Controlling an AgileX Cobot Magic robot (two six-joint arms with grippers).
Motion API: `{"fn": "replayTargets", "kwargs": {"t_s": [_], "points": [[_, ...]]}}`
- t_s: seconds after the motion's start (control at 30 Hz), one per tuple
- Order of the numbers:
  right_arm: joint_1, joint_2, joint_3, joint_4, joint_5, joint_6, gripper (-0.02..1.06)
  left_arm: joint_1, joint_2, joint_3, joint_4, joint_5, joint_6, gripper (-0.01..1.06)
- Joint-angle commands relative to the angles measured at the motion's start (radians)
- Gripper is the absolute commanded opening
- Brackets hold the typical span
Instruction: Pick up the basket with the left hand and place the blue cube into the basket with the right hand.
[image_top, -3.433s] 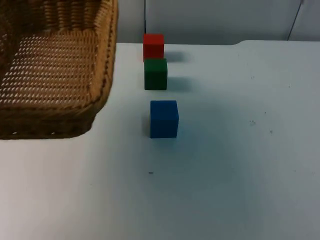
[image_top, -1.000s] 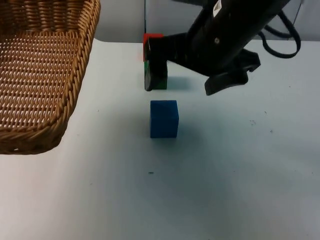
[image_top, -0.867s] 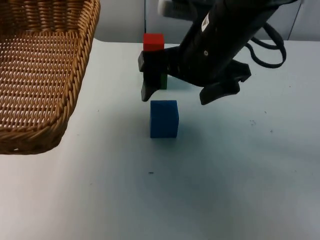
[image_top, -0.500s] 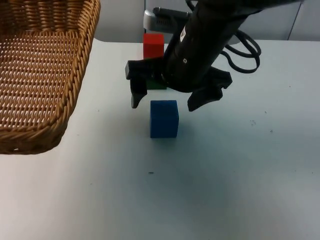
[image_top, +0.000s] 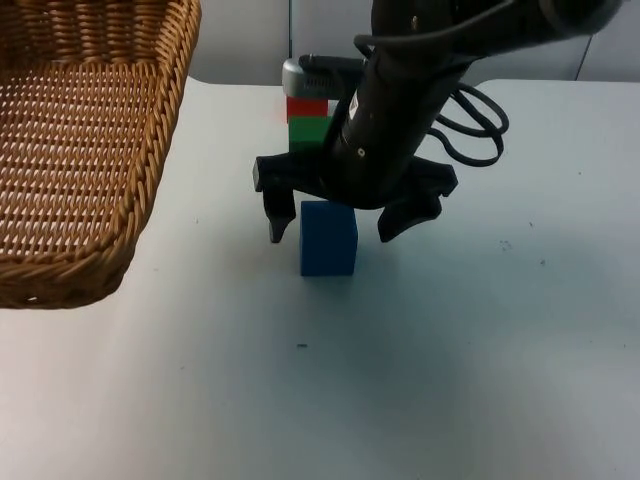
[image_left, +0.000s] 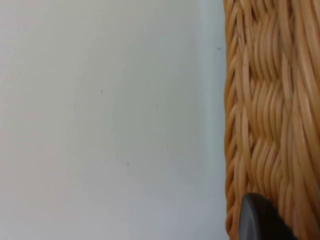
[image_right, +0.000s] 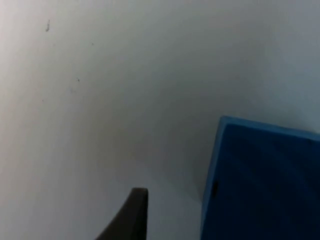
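The blue cube (image_top: 328, 240) stands on the white table near the middle. My right gripper (image_top: 333, 230) is open and low over it, with one finger (image_top: 276, 215) on each side, apart from the cube's faces. In the right wrist view the blue cube (image_right: 265, 185) sits close beside a black fingertip (image_right: 131, 215). The wicker basket (image_top: 165, 140) hangs over the table's left side. The left wrist view has the basket's woven wall (image_left: 270, 100) with my left gripper's fingertip (image_left: 257, 220) pressed against it.
A green cube (image_top: 310, 131) and a red cube (image_top: 305, 108) stand in a row behind the blue one, partly covered by the right arm. Bare table (image_top: 450, 350) stretches to the front and right.
The right arm came in from the upper right, swung left and lowered until its open fingers straddle the blue cube. Before that, the basket shifted left.
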Motion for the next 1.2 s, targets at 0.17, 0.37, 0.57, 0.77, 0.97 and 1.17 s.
{"fn": "replayTargets", "kwargs": {"t_s": [0.17, 0.37, 0.57, 0.77, 0.97, 1.17], "points": [[0.005, 0.024, -0.008, -0.011, -0.019, 0.003, 0.98, 0.003, -0.013, -0.008, -0.042, 0.023, -0.002, 0.0], [0.005, 0.034, -0.008, -0.011, -0.025, 0.003, 0.91, 0.003, -0.013, -0.008, -0.042, 0.023, -0.002, 0.0], [0.005, 0.034, -0.019, -0.011, -0.026, 0.033, 0.54, 0.003, -0.013, -0.008, -0.042, 0.023, -0.002, 0.0], [0.005, 0.034, -0.023, -0.011, -0.028, 0.04, 0.1, 0.003, -0.013, -0.008, -0.041, 0.02, -0.002, 0.0], [0.005, -0.009, -0.023, -0.011, -0.026, 0.04, 0.0, 0.003, -0.013, -0.008, -0.041, 0.016, -0.002, 0.0], [0.005, -0.129, -0.023, -0.037, -0.017, -0.019, 0.0, -0.055, -0.011, -0.008, -0.037, -0.002, -0.002, 0.0]]}}
